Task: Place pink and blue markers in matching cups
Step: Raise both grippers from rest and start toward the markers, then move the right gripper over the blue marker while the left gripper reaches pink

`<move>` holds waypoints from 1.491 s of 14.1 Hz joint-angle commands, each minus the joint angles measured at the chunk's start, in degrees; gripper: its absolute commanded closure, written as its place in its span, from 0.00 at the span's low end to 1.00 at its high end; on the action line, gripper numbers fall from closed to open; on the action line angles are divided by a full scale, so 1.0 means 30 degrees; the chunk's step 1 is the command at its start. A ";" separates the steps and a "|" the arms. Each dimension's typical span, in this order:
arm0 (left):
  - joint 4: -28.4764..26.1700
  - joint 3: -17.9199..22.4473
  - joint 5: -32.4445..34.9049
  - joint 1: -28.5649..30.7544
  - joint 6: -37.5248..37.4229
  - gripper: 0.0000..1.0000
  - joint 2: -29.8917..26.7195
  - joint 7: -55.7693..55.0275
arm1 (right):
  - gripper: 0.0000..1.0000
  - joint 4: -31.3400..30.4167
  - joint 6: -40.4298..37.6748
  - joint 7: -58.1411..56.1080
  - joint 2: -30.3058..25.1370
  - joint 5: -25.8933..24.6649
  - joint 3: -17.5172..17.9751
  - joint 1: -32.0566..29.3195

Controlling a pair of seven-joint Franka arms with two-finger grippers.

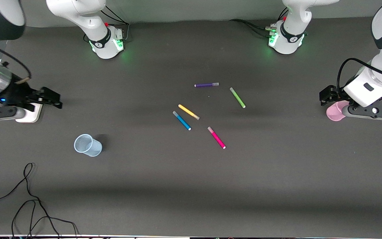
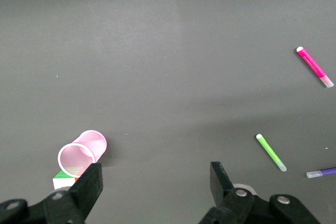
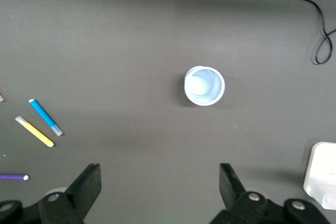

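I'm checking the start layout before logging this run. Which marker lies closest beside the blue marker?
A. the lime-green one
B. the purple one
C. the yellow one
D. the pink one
C: the yellow marker lies right alongside the blue marker, roughly parallel to it; the others lie farther off.

Five slim felt-tip markers lie on the dark table, one of each colour: one magenta pink marker (image 1: 216,137), one bright blue marker (image 1: 181,120), one yellow marker (image 1: 188,112), one lime-green marker (image 1: 237,97) and one purple marker (image 1: 206,85). There are two small translucent plastic cups: one pale blue cup (image 1: 87,145) and one pale pink cup (image 1: 335,111). One multicoloured puzzle cube (image 2: 64,180) shows partly beside the pink cup. One flat white block (image 1: 30,115) sits toward the right arm's end of the table. Two arms carry two grippers: one left gripper (image 2: 155,182) and one right gripper (image 3: 160,187).
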 commanded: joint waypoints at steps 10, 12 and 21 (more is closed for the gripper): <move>-0.0453 0.0020 -0.1106 -0.0812 0.0437 0.06 -0.0386 -0.2894 | 0.00 0.0036 0.3074 1.0973 0.2221 -0.0100 -0.0129 0.6302; -0.0453 -0.0157 -0.1106 -0.1630 0.0992 0.05 -0.0239 -0.4794 | 0.00 0.0065 0.3105 1.0978 0.2427 -0.0217 -0.0129 0.6920; -0.0453 -0.0332 -0.1311 -0.5732 0.5150 0.06 0.4149 -1.1421 | 0.00 0.0007 0.3076 0.7182 0.2780 -0.0305 -0.0099 0.9120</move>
